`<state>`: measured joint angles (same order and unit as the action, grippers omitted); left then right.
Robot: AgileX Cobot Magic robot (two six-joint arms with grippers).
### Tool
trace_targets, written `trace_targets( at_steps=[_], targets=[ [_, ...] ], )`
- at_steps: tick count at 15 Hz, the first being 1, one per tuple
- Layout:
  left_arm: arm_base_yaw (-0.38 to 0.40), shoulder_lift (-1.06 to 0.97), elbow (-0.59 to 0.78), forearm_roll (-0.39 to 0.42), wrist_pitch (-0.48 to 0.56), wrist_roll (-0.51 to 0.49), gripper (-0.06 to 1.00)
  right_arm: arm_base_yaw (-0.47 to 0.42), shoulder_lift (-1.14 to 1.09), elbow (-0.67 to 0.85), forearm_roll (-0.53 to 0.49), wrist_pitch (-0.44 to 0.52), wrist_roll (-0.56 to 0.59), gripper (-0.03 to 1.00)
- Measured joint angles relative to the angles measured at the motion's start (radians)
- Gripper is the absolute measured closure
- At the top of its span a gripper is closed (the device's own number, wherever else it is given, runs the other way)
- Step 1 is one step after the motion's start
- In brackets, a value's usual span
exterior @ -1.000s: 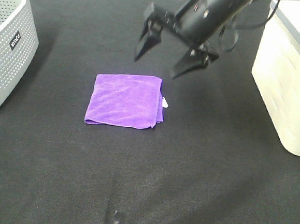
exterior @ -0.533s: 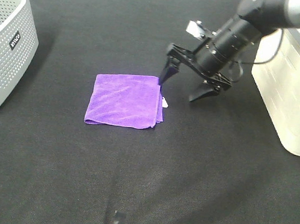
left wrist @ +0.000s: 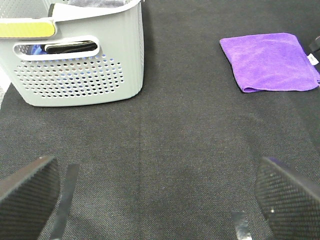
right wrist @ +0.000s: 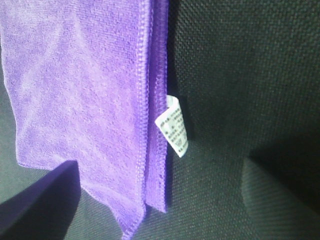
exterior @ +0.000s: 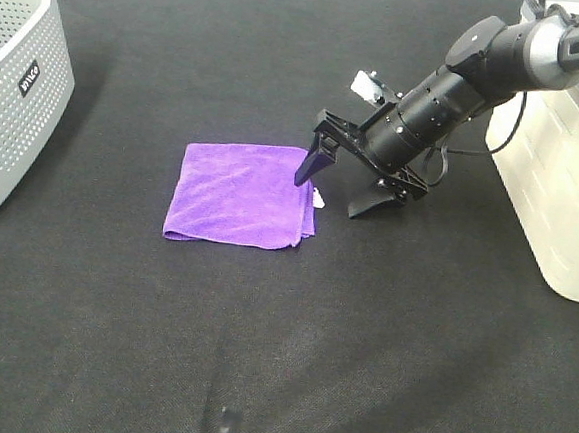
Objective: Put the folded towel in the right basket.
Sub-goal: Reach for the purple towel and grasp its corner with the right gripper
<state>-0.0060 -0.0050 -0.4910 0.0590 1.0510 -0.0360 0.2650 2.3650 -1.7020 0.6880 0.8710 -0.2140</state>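
- Folded purple towel (exterior: 239,195): lies flat on the black fabric table cover (exterior: 361,323), near the middle, well apart from both baskets. It is not lifted.
- Care label (right wrist: 172,131): small, white and printed, sticking out from the towel's stitched edge on the side facing the right basket.
- Right gripper (exterior: 329,196): jaws spread wide and holding nothing. It is lowered to the towel's label-side edge. One finger (exterior: 305,168) is over the towel's corner and the other (exterior: 369,203) is on the bare cover beside it. In the right wrist view the label sits between the two fingers. I cannot tell whether the tips touch the cloth.
- Right basket (exterior: 557,197): a cream bin at the right edge of the high view, just behind the right arm.
- Left gripper (left wrist: 160,200): jaws wide apart and empty, hanging over bare cover with the towel well ahead of it.
- Left basket (left wrist: 80,75): grey, perforated, with a slot handle, standing at the left edge.
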Motion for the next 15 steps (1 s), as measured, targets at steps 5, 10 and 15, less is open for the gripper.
trace_targets(
  at_steps=[5,10,15],
  targets=[
    [0.000,0.000,0.000,0.000,0.000,0.000,-0.04,0.008,0.037,-0.022,0.043,-0.019,0.000,0.13],
    [0.000,0.000,0.000,0.000,0.000,0.000,-0.04,0.150,0.079,-0.039,0.079,-0.178,0.003,0.18],
    [0.000,0.000,0.000,0.000,0.000,0.000,-0.04,0.194,0.092,-0.039,0.066,-0.254,0.026,0.48]
  ],
)
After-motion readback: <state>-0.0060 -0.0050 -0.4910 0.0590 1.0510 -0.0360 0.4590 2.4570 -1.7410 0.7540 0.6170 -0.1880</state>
